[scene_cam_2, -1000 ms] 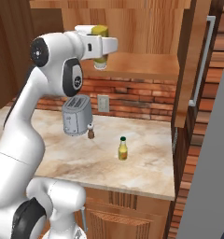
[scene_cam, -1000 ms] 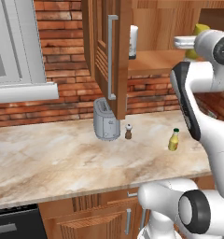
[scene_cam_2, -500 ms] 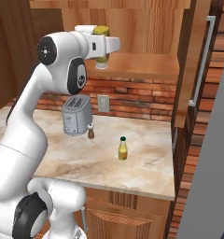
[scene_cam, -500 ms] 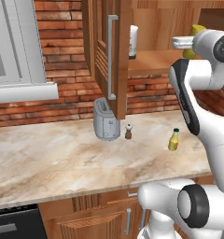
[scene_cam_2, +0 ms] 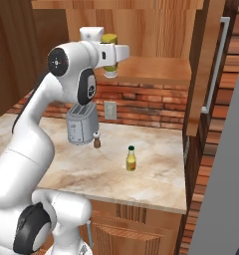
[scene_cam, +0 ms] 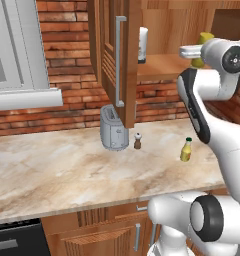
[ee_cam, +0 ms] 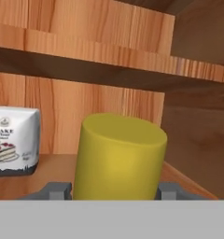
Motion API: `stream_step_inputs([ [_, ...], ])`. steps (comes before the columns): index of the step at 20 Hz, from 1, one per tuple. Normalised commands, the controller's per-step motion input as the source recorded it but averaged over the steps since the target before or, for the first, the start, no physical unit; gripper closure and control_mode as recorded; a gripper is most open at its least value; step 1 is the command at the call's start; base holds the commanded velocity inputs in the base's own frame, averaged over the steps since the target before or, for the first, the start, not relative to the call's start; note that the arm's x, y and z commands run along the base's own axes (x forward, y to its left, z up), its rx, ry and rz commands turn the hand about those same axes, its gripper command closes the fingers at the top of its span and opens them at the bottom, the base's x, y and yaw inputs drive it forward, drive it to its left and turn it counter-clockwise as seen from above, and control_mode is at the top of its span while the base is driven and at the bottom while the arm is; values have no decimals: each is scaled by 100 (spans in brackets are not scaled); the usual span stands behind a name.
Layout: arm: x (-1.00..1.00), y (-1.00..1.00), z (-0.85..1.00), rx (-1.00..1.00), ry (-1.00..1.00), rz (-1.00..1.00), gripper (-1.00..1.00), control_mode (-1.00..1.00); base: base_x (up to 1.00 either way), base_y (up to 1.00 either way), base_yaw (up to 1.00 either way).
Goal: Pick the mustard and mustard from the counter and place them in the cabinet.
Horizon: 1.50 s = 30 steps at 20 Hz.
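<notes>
The robot's hand [scene_cam_2: 110, 63] is gripping the dull-yellow mustard cylinder [scene_cam_2: 110, 55], its fingers closed on either side of the bottle's body, and is holding it upright at the open wall cabinet [scene_cam_2: 156, 30], just over the front part of the plain wooden shelf [scene_cam_2: 151, 69]. In the hand view the cylinder [ee_cam: 117, 156] is standing tall in front of the shelf board, with the cabinet's wooden back wall and an upper board behind it; whether its base is touching the shelf cannot be told. A white bag printed with a cake [ee_cam: 13, 140] is sitting farther back on the same shelf, off to one side of the bottle. In the left base view the yellow bottle [scene_cam: 204, 42] is partly hidden behind the white arm, and the cabinet's slatted door [scene_cam: 114, 60] is hanging open with its long grey bar handle [scene_cam: 120, 60] facing the room. Down on the beige marbled worktop [scene_cam_2: 57, 169], the slimmer mustard bottle with the dark green tip [scene_cam_2: 131, 158] is standing upright and alone, well apart from the hand. A grey toaster [scene_cam_2: 81, 124] is sitting near the brick wall [scene_cam: 67, 50], and a small brown shaker with a white top [scene_cam_2: 96, 141] is standing just beside it.
</notes>
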Motion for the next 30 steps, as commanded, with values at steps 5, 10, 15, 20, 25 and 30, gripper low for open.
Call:
stream_step_inputs([
  [5, 55, 0, -1, 0, 5, 2, 100, -100, 0, 0, 0],
  [10, 61, 0, 0, 0, 9, 2, 100, -100, 0, 0, 0],
  [15, 55, 0, 0, 0, 4, 3, 100, -100, 0, 0, 0],
  [20, 41, 0, -1, 0, 0, 0, 100, -100, 0, 0, 0],
  [25, 25, 0, -21, -4, 0, 0, 100, -100, 0, 0, 0],
  [30, 26, 0, -26, -5, 0, 1, 100, -100, 0, 0, 0],
])
